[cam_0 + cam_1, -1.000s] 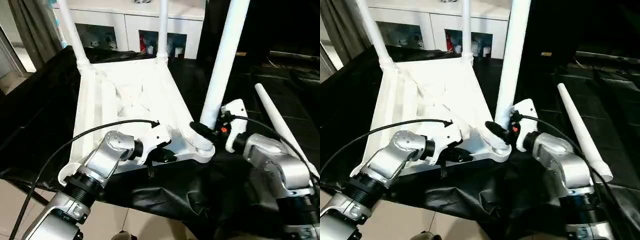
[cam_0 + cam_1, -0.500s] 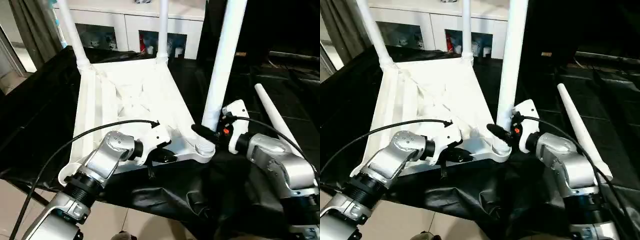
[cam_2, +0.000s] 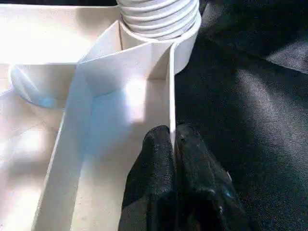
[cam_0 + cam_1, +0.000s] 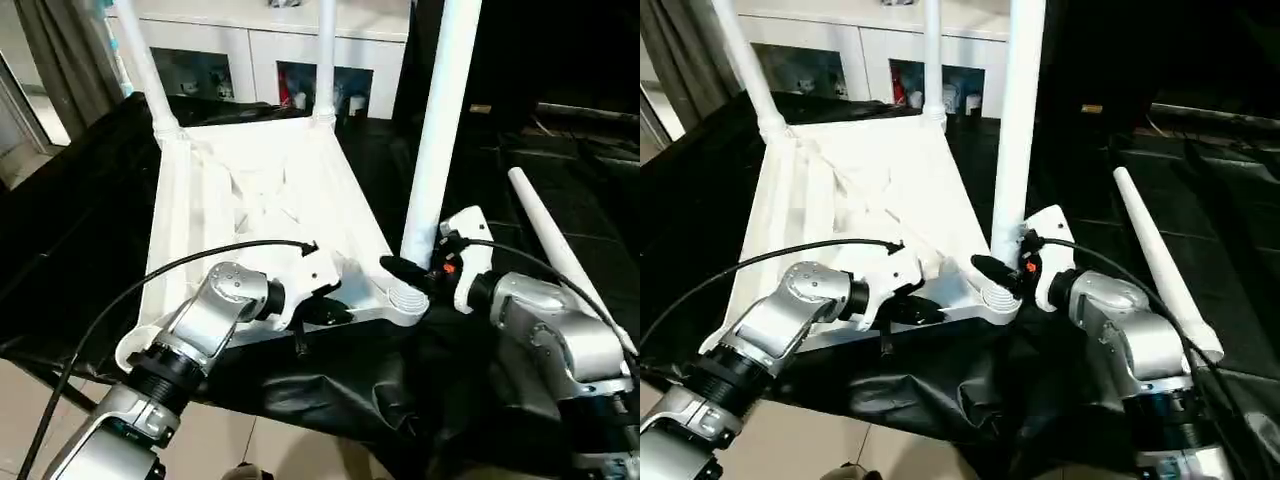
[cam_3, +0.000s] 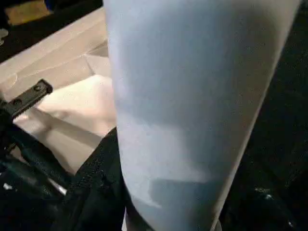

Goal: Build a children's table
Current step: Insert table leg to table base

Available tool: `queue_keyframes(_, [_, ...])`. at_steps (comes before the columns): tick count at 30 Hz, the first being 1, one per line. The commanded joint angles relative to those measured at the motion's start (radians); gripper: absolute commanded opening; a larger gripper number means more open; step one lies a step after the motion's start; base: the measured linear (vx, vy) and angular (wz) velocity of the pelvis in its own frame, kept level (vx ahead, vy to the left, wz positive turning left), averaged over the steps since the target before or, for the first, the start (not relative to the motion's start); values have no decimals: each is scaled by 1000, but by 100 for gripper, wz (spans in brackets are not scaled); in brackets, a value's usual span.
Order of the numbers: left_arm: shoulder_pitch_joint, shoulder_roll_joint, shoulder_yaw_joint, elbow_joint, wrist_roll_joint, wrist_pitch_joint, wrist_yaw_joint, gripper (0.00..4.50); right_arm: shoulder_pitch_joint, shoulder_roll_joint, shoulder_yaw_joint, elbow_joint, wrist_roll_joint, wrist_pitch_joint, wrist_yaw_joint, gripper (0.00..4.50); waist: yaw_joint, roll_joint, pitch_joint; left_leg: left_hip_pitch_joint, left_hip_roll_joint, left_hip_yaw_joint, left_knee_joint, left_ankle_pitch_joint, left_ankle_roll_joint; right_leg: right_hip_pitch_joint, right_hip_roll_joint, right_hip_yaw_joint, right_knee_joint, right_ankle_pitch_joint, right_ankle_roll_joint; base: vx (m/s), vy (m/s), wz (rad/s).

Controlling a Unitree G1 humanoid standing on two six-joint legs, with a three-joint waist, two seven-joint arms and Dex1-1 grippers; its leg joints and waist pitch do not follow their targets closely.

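Observation:
The white tabletop (image 4: 250,190) lies upside down on a black cloth, ribs up. Two legs stand in its far corner sockets, one on the left (image 4: 145,70) and one on the right (image 4: 326,55). A third leg (image 4: 438,140) stands nearly upright with its threaded foot in the near right corner socket (image 4: 405,300). My right gripper (image 4: 418,264) is shut on this leg just above the socket. My left gripper (image 3: 172,144) is shut on the tabletop's near rim wall, a little left of that socket. A fourth leg (image 4: 560,250) lies loose on the cloth to the right.
The black cloth (image 4: 330,380) hangs over the front edge above a tiled floor (image 4: 30,400). A white cabinet (image 4: 260,50) stands behind the tabletop, and a grey curtain (image 4: 55,60) hangs at the far left. My left arm's cable (image 4: 150,275) arcs over the tabletop's near end.
The leg in my right gripper has straightened slightly from its rightward lean over the socket. My left gripper stays on the rim.

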Motion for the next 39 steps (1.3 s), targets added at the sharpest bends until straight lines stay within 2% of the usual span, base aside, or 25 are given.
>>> queue_keyframes(1, [-15,-3,5,4,1,-6,4,0,11,9,-3,44,-7,-35,1,193,-2,-15,-67,21,29,-16,-72,-286,-5,38,-45,29,-84,-326,-173,0,0,0])
queue_keyframes(5, [-16,-2,8,7,1,-11,7,0,51,35,-36,56,21,-66,2,193,-2,-13,-65,24,29,-18,-75,-316,-9,35,-45,29,-90,-363,-160,0,0,0])
queue_keyframes(8, [-18,-2,10,12,1,-16,11,0,86,59,-65,61,40,-88,-2,193,-2,-14,-68,23,30,-19,-76,-308,-8,38,-44,28,-87,-346,-162,0,0,0])
queue_keyframes(9, [-20,-3,10,14,1,-17,12,0,101,71,-76,73,46,-108,-2,193,0,-8,-68,23,30,-18,-75,-307,-7,36,-46,30,-87,-332,-167,0,0,0])
queue_keyframes(11, [-22,-3,10,15,-1,-16,11,0,116,85,-90,90,56,-130,-5,193,-2,-11,-69,23,30,-19,-76,-314,-6,36,-44,29,-86,-313,-176,0,0,0])
queue_keyframes(13, [-25,-3,10,20,0,-20,11,0,133,105,-105,109,62,-162,-8,193,-2,-4,-67,25,30,-20,-78,-340,-11,34,-45,28,-89,-334,-176,0,0,0])
queue_keyframes(15, [-27,-3,10,24,0,-23,11,0,147,119,-114,116,66,-178,-11,193,-4,-6,-66,26,30,-20,-79,-358,-14,34,-45,27,-92,-353,-174,0,0,0])
queue_keyframes(20, [-37,-4,10,35,2,-29,9,0,189,152,-131,124,75,-221,-17,193,-3,-4,-65,28,30,-23,-82,-390,-22,31,-46,28,-97,-386,-162,0,0,0])
queue_keyframes(22, [-41,-5,11,39,3,-31,10,0,215,154,-115,143,49,-265,-12,192,-4,-2,-63,27,31,-25,-84,-400,-24,31,-46,27,-98,-397,-158,0,0,0])
queue_keyframes(26, [-45,-6,11,44,3,-34,9,0,229,132,-72,148,-4,-299,-3,192,-5,-3,-62,29,30,-26,-86,-421,-28,30,-46,27,-101,-424,-151,0,0,0])
queue_keyframes(34, [-49,-10,12,53,4,-40,10,0,215,73,14,105,-81,-292,32,192,-6,-9,-61,27,31,-26,-86,-420,-22,29,-46,28,-105,-454,-134,0,0,0])
queue_keyframes(35, [-50,-11,12,54,4,-40,10,0,203,65,25,111,-90,-287,32,192,-7,-13,-60,27,30,-26,-86,-422,-21,28,-46,27,-106,-460,-133,0,0,0])
queue_keyframes(36, [-50,-11,12,55,4,-41,10,0,195,59,33,116,-97,-283,33,192,-7,-11,-61,27,31,-27,-87,-421,-21,29,-47,27,-104,-461,-133,0,0,0])
queue_keyframes(39, [-52,-12,9,57,6,-46,9,0,164,37,57,134,-119,-254,41,192,-11,-13,-57,30,29,-28,-87,-445,-24,24,-47,26,-111,-515,-120,0,0,0])
